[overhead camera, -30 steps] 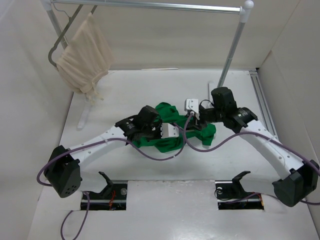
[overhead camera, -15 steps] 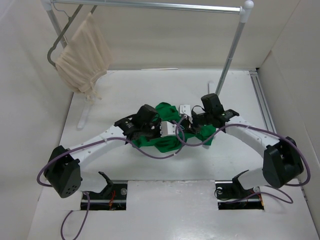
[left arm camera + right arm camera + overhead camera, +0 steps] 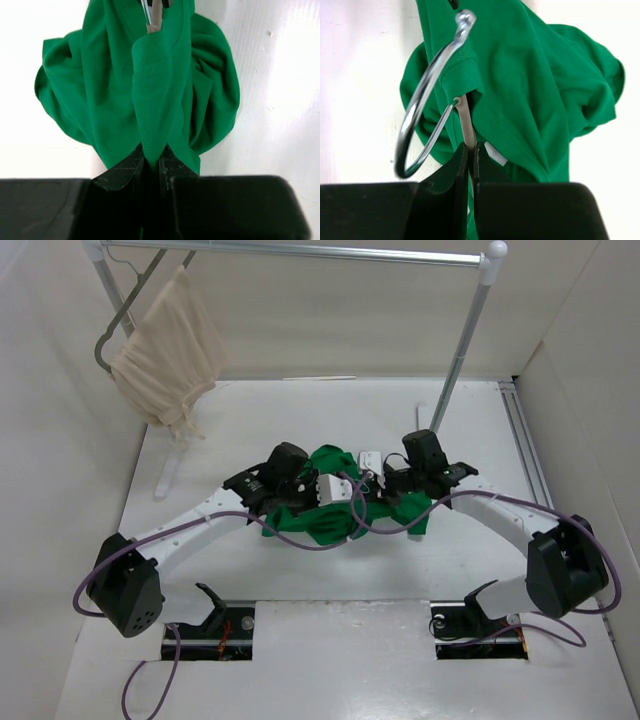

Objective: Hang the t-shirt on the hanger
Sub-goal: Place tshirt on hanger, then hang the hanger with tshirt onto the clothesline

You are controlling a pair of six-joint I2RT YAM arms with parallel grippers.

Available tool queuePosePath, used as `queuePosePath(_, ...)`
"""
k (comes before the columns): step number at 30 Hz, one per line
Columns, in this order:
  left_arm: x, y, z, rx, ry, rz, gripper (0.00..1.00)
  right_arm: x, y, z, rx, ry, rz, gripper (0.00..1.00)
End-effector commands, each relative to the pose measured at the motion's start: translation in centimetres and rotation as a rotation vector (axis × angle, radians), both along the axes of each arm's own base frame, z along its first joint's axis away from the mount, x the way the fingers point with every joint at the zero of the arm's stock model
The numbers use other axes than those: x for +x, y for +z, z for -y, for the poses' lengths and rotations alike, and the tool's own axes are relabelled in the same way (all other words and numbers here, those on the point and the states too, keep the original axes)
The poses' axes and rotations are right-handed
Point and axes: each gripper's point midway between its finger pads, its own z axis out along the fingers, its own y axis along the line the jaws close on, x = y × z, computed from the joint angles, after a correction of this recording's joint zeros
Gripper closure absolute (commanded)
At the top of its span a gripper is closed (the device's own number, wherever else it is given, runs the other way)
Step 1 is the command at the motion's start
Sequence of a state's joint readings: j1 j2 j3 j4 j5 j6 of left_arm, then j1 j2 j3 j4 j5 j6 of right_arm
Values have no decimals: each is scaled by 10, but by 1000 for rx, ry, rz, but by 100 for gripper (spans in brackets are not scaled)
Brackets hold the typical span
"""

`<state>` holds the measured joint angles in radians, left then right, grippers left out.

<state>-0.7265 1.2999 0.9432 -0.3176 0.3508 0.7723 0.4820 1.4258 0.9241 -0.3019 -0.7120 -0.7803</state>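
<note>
The green t-shirt (image 3: pixel 318 525) lies bunched up on the table (image 3: pixel 300 420) between the two arms. The left claw (image 3: pixel 152 160) pinches a fold of it. The right claw (image 3: pixel 469 150) pinches the hanger (image 3: pixel 465 122) just under its metal hook (image 3: pixel 425 90). I think the job now is getting the shirt over the hanger. Next, the cloth needs a gentle tug along it.

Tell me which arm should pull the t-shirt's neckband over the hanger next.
Left, probably: the left gripper pinches the t-shirt by its neckband; the right gripper clamps the hanger below its hook.
</note>
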Motion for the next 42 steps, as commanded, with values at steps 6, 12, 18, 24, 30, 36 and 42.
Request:
queuePosePath(6, 11, 44, -13, -41, 32, 56, 88, 19, 47, 71, -86, -193, 128, 100)
queuePosePath(12, 17, 40, -30, 11, 70, 90, 67, 2, 83, 90, -58, -216, 137, 100)
queuePosePath(18, 22, 35, -37, 11, 113, 84, 67, -4, 112, 99, -48, -227, 149, 100)
queuePosePath(24, 31, 34, -22, -79, 179, 37, 73, -18, 123, 97, -38, -186, 161, 100)
queuePosePath(30, 32, 50, -12, -196, 261, -67, 34, -22, 129, 101, -33, -196, 179, 100)
queuePosePath(36, 12, 38, 8, -290, 218, -208, 32, -20, 132, 97, -2, -200, 173, 100)
queuePosePath(42, 23, 28, 19, -371, 259, -219, 95, -20, 134, 94, 16, -201, 168, 100)
